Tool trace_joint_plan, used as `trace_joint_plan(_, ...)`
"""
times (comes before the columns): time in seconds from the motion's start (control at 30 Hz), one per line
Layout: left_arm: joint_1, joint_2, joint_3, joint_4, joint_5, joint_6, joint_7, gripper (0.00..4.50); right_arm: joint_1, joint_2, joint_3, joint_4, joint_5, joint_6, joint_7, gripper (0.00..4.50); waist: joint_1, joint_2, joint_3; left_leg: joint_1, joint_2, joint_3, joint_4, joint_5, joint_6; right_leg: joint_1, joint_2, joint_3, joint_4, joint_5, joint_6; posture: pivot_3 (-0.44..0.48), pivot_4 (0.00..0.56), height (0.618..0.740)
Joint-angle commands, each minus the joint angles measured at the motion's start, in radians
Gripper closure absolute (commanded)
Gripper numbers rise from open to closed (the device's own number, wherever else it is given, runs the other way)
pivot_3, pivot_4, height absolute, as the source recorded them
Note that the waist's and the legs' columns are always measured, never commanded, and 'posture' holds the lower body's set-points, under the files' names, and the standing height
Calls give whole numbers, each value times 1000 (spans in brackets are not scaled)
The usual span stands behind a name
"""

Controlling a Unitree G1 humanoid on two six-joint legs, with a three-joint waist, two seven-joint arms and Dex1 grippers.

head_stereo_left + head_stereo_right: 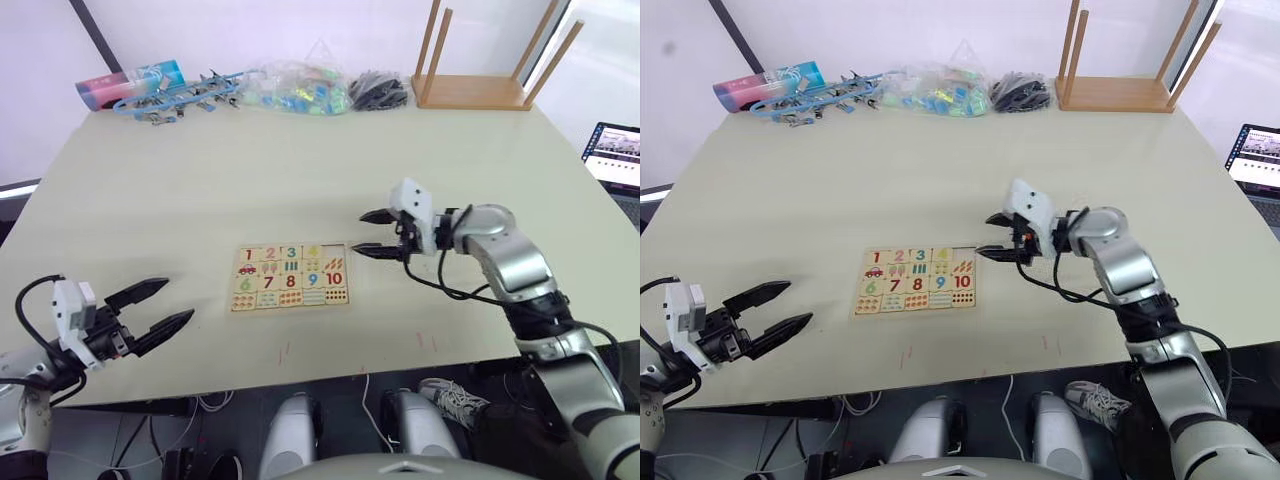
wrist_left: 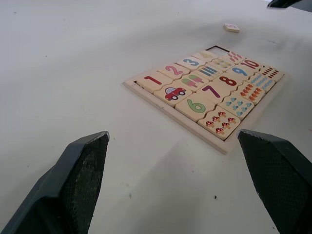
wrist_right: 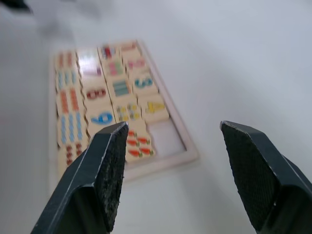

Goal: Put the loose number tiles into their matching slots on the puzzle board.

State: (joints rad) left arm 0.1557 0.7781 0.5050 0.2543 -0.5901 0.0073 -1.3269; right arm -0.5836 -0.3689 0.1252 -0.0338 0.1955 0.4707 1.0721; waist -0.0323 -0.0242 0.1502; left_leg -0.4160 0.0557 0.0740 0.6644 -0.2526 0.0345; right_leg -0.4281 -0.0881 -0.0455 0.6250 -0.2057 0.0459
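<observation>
Looks nearly done: flat pale wooden puzzle board (image 2: 175, 117) mid-table with nine number tiles (image 1: 280, 254) seated, far-right slot (image 3: 165, 138) empty, small loose pale tile (image 2: 231, 28), probably the 5, lying just beyond, left gripper (image 1: 178, 300) and right gripper (image 1: 359, 232) both spread, empty.

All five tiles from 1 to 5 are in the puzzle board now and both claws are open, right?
Not quite. The puzzle board has tiles 1 to 4 in, but the corner slot beside the 4 is empty, as the right wrist view shows. One loose tile lies on the table beyond the board. The left end effector and right end effector are open.
</observation>
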Motion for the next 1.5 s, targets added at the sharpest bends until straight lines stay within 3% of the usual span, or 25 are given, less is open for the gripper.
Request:
trace_joint_plan(0.03, -4, 10, 17, 7, -7, -4, -15, 0, 80, -53, -144, -85, 90, -27, -37, 1363, 7, 0, 0, 0, 0, 0, 0, 0, 0, 0, 0, 0, 0, 0, 0, 0, 150, 737)
trace_joint_plan(0.1, -8, 11, 14, 12, -5, -5, -17, 0, 105, -70, -164, -99, 117, -23, -47, 1363, 8, 0, 0, 0, 0, 0, 0, 0, 0, 0, -1, 1, -1, 0, 0, 0, 150, 737)
trace_joint_plan(0.13, -8, 11, 15, 15, -2, -14, -21, 0, 127, -82, -171, -110, 118, -35, -52, 940, 7, 0, 0, 0, 0, 0, 1, 0, 0, 0, 0, 1, 0, 0, 0, 0, 150, 737)
trace_joint_plan(0.27, -39, 6, 11, 51, 11, -26, -8, 0, 320, -130, -326, -172, 172, -110, -75, 101, 23, -2, -1, 1, 1, -1, 0, 0, 0, 0, 1, -1, 0, 0, 0, 0, 150, 737)
trace_joint_plan(0.5, -27, -2, 24, 62, 5, -26, -8, 0, 581, -160, -470, -214, 222, -221, -93, 101, 24, -5, -4, 2, 1, -1, 0, 0, 0, 1, 0, -1, -1, 0, 1, 0, 150, 737)
trace_joint_plan(0.83, 8, -5, 49, 51, -11, -29, -20, 0, 811, -139, -543, -191, 255, -388, -105, 101, 23, -4, -3, 3, 3, -3, 2, 0, 0, 1, -1, 0, -1, -1, 3, 0, 150, 737)
trace_joint_plan(1.5, 70, -39, 73, -5, -22, -33, 1, 0, 844, -147, -508, -17, 244, -603, -87, 101, 24, -3, -3, 2, 3, -3, 2, 0, 0, 1, -2, 0, 0, 0, 1, 0, 150, 737)
